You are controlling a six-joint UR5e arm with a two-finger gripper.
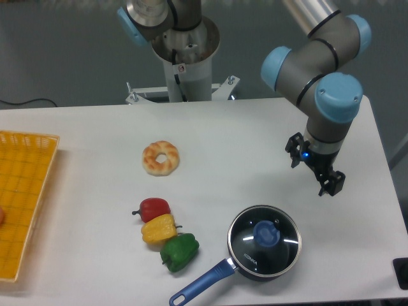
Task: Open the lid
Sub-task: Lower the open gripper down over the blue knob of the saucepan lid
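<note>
I see counter (255, 146) white, bare stretch between claw and pan. Basket (22, 204) cut off at left edge. Pan (264, 243) near front edge, lid (265, 234) seated on it, knob up. Claw (314, 169) above-right of lid, apart, fingers spread, holding nothing. Dark object at bottom-right corner unclear.

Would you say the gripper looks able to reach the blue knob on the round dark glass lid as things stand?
Probably yes: the open gripper hangs up and to the right of the lid, nothing lies between them, and the blue knob is uncovered from above.
</note>
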